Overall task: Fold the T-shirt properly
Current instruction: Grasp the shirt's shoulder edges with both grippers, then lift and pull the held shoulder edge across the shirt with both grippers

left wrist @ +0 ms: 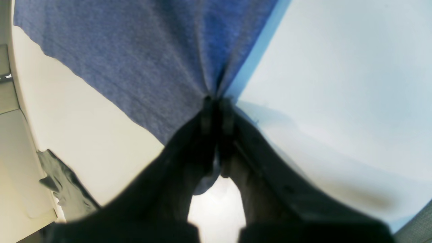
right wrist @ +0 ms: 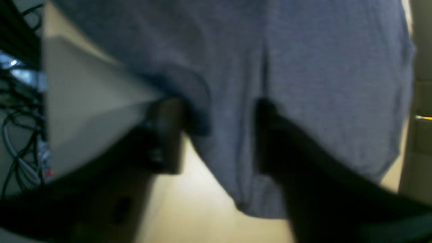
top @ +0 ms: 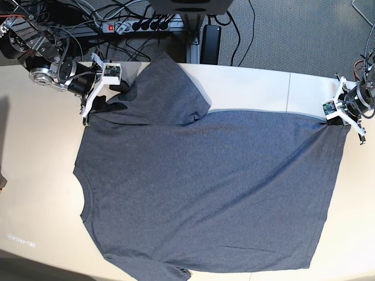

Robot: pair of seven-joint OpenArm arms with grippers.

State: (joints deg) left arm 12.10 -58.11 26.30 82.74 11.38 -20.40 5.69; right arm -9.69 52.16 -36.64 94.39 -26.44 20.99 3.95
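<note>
The dark blue-grey T-shirt (top: 205,187) lies spread on the pale table (top: 252,82), collar to the left and hem to the right, plain side up. My left gripper (top: 333,120) is at the far right hem corner. The left wrist view shows the left gripper (left wrist: 216,101) shut on the T-shirt (left wrist: 135,50), with the cloth puckering into its tips. My right gripper (top: 96,108) is at the far left shoulder beside the upper sleeve (top: 170,88). In the blurred right wrist view the right gripper (right wrist: 219,135) has its jaws apart, with a fold of the T-shirt (right wrist: 303,67) hanging between them.
Behind the table's far edge are a power strip (top: 140,24), cables and a black box (top: 211,38) on grey carpet. The lower sleeve (top: 176,272) reaches the bottom edge of the base view. Loose cables (right wrist: 17,118) lie behind the right gripper.
</note>
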